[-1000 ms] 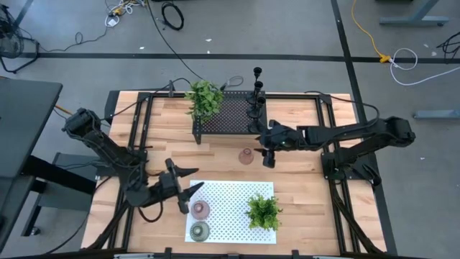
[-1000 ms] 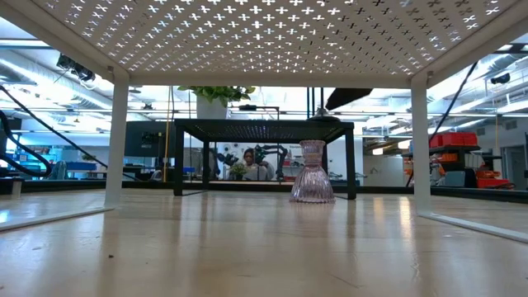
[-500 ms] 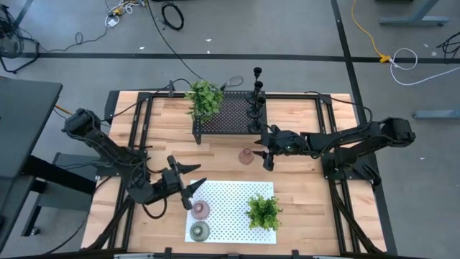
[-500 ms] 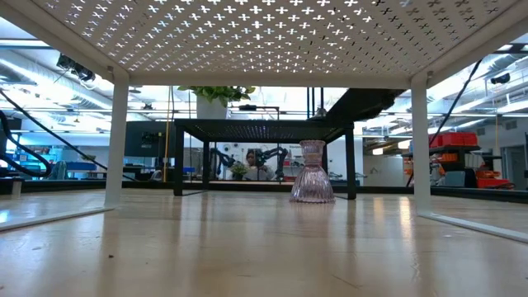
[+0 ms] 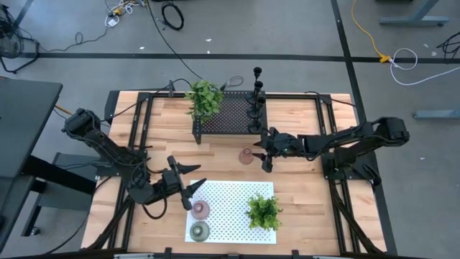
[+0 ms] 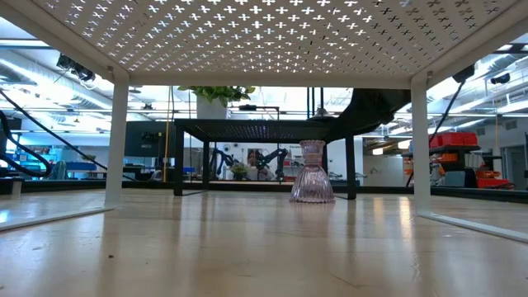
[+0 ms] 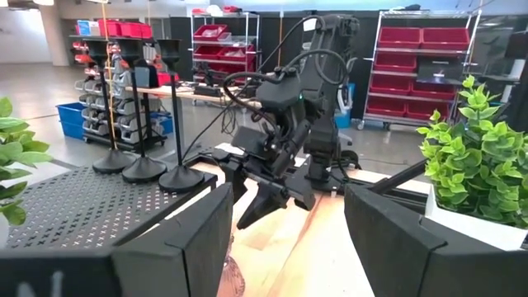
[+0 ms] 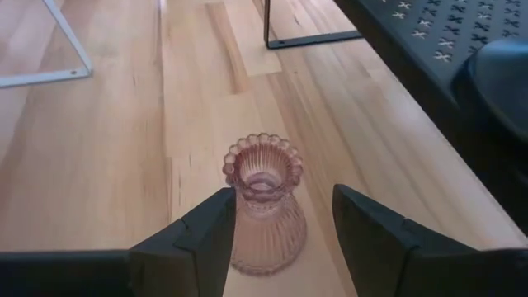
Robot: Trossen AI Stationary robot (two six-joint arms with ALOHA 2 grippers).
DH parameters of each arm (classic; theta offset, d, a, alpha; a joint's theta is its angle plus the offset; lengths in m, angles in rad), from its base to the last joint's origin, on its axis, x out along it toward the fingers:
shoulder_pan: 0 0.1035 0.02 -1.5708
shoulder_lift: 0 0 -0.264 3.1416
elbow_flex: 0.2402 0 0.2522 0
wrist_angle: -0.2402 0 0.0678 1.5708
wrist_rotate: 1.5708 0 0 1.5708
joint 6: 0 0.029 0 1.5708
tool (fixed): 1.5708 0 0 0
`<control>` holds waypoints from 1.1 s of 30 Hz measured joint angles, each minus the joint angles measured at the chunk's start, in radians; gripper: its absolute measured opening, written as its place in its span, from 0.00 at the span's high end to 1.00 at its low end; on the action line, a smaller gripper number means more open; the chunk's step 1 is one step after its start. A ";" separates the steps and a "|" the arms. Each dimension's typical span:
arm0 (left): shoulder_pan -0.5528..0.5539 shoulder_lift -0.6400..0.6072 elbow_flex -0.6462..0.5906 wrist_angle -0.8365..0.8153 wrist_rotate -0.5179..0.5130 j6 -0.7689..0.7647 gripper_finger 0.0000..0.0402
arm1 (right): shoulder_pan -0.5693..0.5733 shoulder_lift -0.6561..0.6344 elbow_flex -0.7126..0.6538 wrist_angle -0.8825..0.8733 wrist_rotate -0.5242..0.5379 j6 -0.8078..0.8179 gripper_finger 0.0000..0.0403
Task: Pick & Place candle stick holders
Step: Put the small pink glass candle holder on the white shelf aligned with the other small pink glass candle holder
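Pink holder (image 8: 264,216) upright on bare bench (image 5: 302,115), just ahead of and below spread fingers of right pincer (image 5: 265,152), untouched; black rack (image 5: 231,114) just behind, white rack (image 5: 233,198) in front; right pincer has closed in on holder since earlier; left pincer (image 5: 189,188) spread, at white rack's edge.

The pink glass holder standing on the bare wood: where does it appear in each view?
High view: pink glass holder at table centre, near the right claw.
Low view: right of centre, before the black rack.
Left wrist view: bottom edge, mostly hidden.
Right wrist view: centre, beyond open fingers.
Shared landmark: the black rack.
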 joint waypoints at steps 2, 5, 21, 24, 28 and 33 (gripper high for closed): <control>0.000 0.000 0.000 -0.003 0.000 0.000 0.42 | -0.001 0.018 0.000 0.025 0.000 0.001 0.50; 0.000 0.000 0.000 -0.008 0.000 0.000 0.42 | -0.001 0.040 0.000 0.040 0.001 -0.002 0.50; 0.000 0.000 0.000 -0.014 0.001 -0.002 0.42 | -0.002 0.190 0.001 0.213 -0.021 -0.006 0.50; 0.000 0.000 0.000 -0.014 0.001 -0.001 0.42 | 0.003 0.217 0.002 0.262 -0.017 -0.006 0.50; 0.000 0.000 0.000 -0.015 0.001 -0.001 0.42 | 0.008 0.233 0.002 0.312 -0.037 -0.004 0.47; 0.000 0.000 0.000 -0.023 0.001 -0.004 0.42 | 0.008 0.233 0.002 0.319 -0.027 0.003 0.44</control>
